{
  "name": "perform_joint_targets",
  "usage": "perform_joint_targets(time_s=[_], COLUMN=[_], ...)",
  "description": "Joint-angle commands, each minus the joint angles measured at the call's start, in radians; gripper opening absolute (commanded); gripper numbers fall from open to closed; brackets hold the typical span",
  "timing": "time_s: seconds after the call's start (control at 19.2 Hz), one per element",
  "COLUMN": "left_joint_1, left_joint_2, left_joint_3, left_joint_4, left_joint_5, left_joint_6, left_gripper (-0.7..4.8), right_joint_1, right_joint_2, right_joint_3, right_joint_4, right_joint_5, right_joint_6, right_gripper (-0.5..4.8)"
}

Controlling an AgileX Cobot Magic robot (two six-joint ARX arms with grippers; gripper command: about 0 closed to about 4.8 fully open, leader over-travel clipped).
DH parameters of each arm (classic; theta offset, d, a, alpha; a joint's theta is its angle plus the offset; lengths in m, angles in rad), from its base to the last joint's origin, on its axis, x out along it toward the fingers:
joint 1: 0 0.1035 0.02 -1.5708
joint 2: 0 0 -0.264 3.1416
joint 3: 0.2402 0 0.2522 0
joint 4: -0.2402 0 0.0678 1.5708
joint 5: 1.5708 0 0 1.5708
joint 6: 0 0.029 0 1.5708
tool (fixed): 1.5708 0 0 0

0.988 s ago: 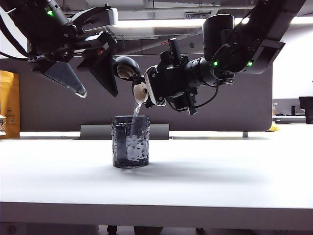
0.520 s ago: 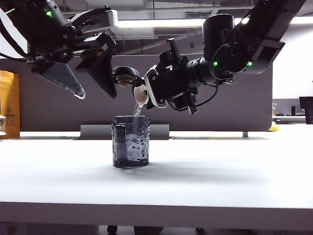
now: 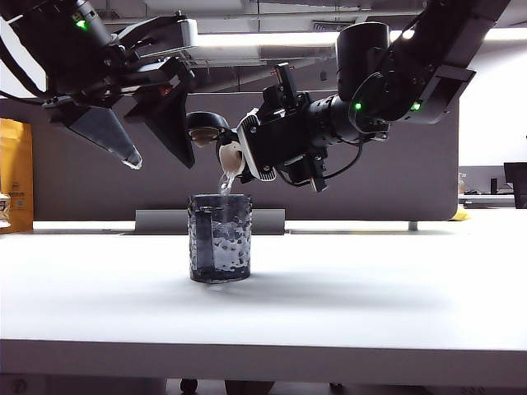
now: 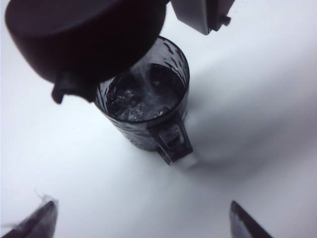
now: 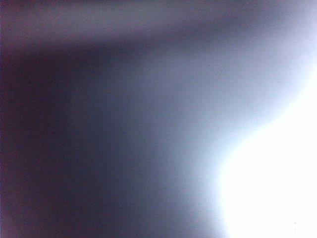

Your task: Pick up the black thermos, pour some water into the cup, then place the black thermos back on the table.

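At ten o'clock in the exterior view, the left gripper (image 3: 136,136) is hung high above the table (image 3: 370,304), its two dark fingers spread as wide as they go and nothing held between them; in the left wrist view only the two fingertips (image 4: 34,223) are seen, well apart, with bare tabletop between.

At the centre, toward seven o'clock, the cup (image 3: 220,238) is stood upright on the table, already partly filled, its flat handle (image 4: 173,144) turned toward the left wrist camera. Directly above its rim, at twelve o'clock from the cup, the pale spout of the black thermos (image 3: 272,146) is tipped down and a thin stream of water is being poured in.

From one to two o'clock the thermos is carried nearly level by the right gripper (image 3: 284,148), whose jaws are closed round the flask's body. The right wrist view is nothing but a blur, so the grip itself cannot be checked there.

Overfilling is judged the main risk if the tilt is held too long. The stream could also be sent past the rim should the spout drift sideways, and the smooth flask might slip in the jaws while it is being swung upright
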Motion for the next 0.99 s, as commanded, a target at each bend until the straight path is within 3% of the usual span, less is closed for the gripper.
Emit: perform_joint_targets(time_s=[0.05, 0.42, 0.78, 0.83, 0.99], left_joint_1=[-0.001, -0.001, -0.001, -0.001, -0.001], left_joint_2=[-0.003, -0.003, -0.023, -0.045, -0.164], left_joint_3=[0.003, 0.003, 0.009, 0.016, 0.034], left_joint_4=[-0.006, -0.022, -0.024, -0.021, -0.01], left_joint_5=[-0.003, -0.003, -0.048, -0.067, -0.07], left_joint_6=[0.004, 0.004, 0.024, 0.027, 0.026], left_gripper=[4.79, 4.79, 4.79, 4.79, 4.79], right_joint_1=[0.007, 0.007, 0.007, 0.007, 0.007], right_joint_2=[-0.013, -0.013, -0.014, -0.014, -0.026], right_joint_3=[0.01, 0.009, 0.006, 0.006, 0.002], right_joint_4=[0.055, 0.054, 0.046, 0.047, 0.047], right_joint_5=[-0.002, 0.0, 0.055, 0.059, 0.159], right_joint_6=[0.003, 0.018, 0.457, 0.561, 1.064], right_gripper=[0.22, 0.32, 0.32, 0.32, 0.32])
